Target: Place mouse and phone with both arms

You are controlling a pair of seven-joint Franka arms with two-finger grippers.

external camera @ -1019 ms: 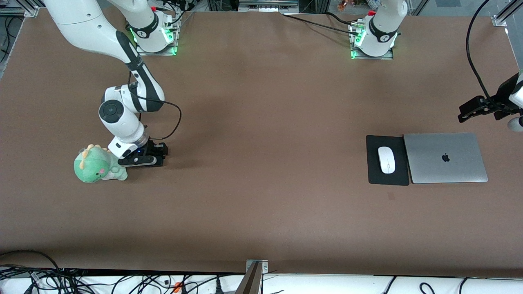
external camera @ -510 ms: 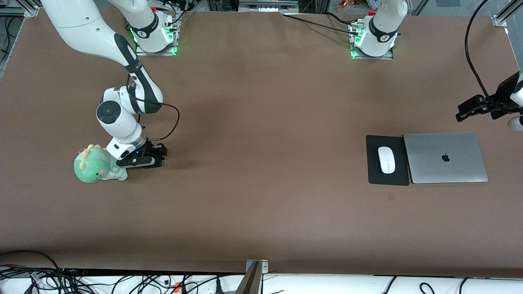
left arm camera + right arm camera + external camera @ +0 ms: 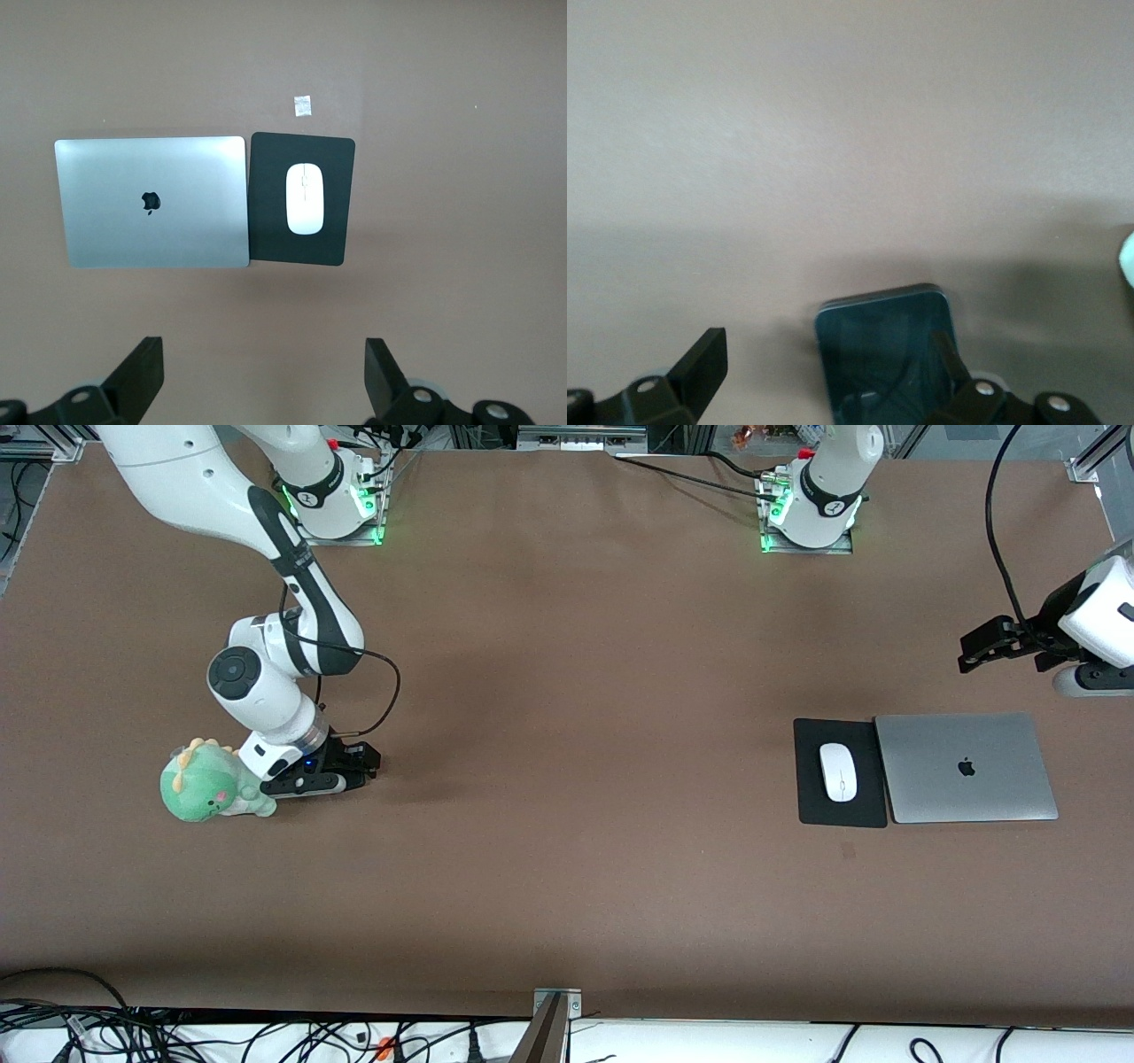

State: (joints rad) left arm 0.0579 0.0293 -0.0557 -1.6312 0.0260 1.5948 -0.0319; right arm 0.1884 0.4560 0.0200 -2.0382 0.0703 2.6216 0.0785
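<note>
The right gripper (image 3: 341, 766), fingers apart, sat low over the phone (image 3: 886, 354) on the table beside a green plush dinosaur (image 3: 211, 782), while the open left gripper (image 3: 983, 646) hung high above the table, well away from the mouse (image 3: 837, 771) on its mouse pad (image 3: 808, 784).

White oval mouse (image 3: 837, 771), glossy, thin grey line down middle, lies flat on black pad (image 3: 841, 810) toward left arm's end of table, beside closed silver laptop (image 3: 966, 768). Black phone (image 3: 888, 354), flat slab with rounded corners, lies flat on table, screen up, glossy.
</note>
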